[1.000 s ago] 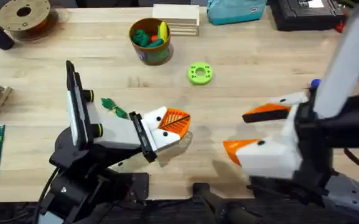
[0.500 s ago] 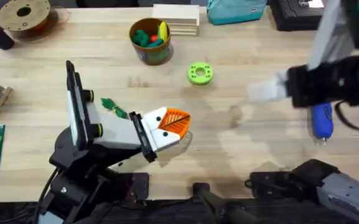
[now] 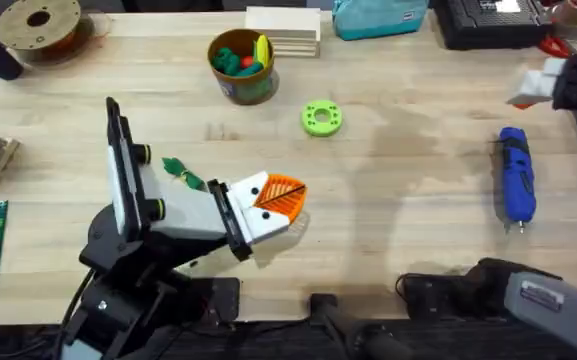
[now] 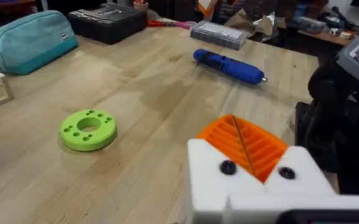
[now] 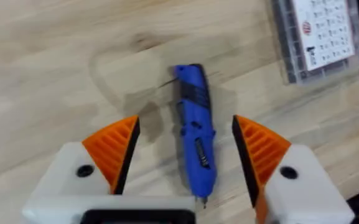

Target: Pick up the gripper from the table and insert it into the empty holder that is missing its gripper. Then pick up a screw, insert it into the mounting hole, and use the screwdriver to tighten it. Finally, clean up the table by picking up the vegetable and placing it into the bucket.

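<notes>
The left tool [image 3: 280, 200] rests low over the surface [image 3: 408, 200] with its orange pads closed together, holding nothing visible. The vegetable [image 3: 183, 172] lies just behind it. The right tool [image 5: 188, 152] hangs wide open above the screwdriver [image 3: 515, 185], which lies flat between its fingers, untouched.

White end effector [image 5: 185, 158], orange ribbed pads [image 5: 114, 146].

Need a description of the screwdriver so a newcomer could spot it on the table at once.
Start at the wooden table and go to its right side, well away from the olive cup of toy produce. The screwdriver lies flat there on bare wood, apart from other things. It is the blue cylinder with a thin metal bit, unlike the flat bright green ring near the middle.
</notes>
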Robot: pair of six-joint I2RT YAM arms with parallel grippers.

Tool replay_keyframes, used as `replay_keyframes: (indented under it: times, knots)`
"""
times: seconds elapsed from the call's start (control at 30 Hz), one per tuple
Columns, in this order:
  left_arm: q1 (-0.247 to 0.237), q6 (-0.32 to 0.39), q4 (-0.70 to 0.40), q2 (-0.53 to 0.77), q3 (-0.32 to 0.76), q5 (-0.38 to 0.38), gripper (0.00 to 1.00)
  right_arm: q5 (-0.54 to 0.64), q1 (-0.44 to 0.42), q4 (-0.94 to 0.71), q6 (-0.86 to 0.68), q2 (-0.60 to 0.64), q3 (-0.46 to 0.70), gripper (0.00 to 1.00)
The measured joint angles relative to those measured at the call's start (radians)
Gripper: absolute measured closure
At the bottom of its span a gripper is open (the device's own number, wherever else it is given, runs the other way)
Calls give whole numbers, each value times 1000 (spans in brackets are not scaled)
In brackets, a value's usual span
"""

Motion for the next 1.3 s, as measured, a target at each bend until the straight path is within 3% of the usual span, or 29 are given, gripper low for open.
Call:
replay_keyframes:
  times: [0.17,0.6,0.83,1.23,1.3]
  knots:
    - [0,0,0,0,0,0,992,4,-104,48,-23,119,0,92]
    - [0,0,0,0,0,0,992,-78,-201,61,-143,399,0,90]
    - [0,0,0,0,0,0,992,-183,-264,59,-217,456,0,86]
    - [0,0,0,0,0,0,992,-214,-316,85,-257,554,0,88]
    - [0,0,0,0,0,0,992,-220,-316,89,-266,554,0,157]
